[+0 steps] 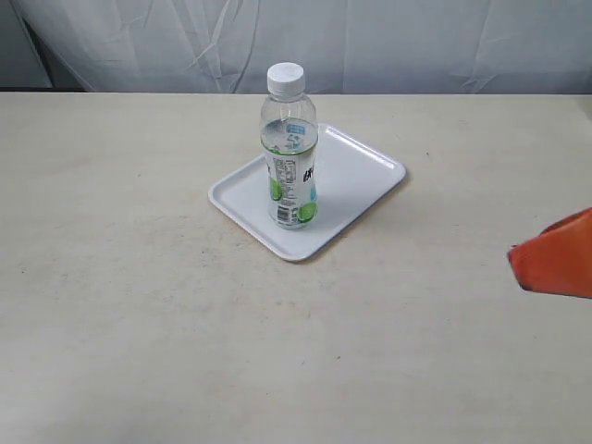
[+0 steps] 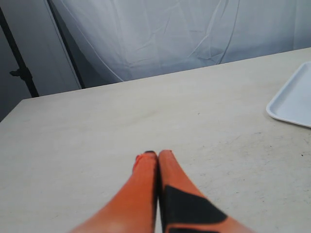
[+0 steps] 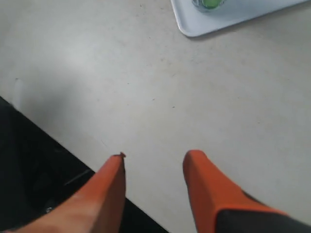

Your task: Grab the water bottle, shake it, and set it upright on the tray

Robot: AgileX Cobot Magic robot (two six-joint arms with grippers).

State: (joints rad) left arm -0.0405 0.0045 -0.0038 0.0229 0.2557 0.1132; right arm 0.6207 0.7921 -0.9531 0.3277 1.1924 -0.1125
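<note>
the water bottle (image 1: 291,157) stands upright on the tray (image 1: 365,171), touched by neither hand. the right hand (image 3: 156,158) is partly open and empty above the worktop (image 1: 139,305), well apart from the tray. the left hand (image 2: 158,154) is pinched closed, empty. placing looks done, so any pull-back should head away from the tray.

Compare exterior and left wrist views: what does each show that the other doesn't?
Exterior only: the bottle, standing upright on the tray with its white cap on, and the tray's full outline.
Left wrist only: the left tool, its orange fingers pressed together above bare table, and a dark stand beside the backdrop.
Both: the table, the white curtain behind it, and the tray, though the left wrist view catches only one corner of it.
</note>
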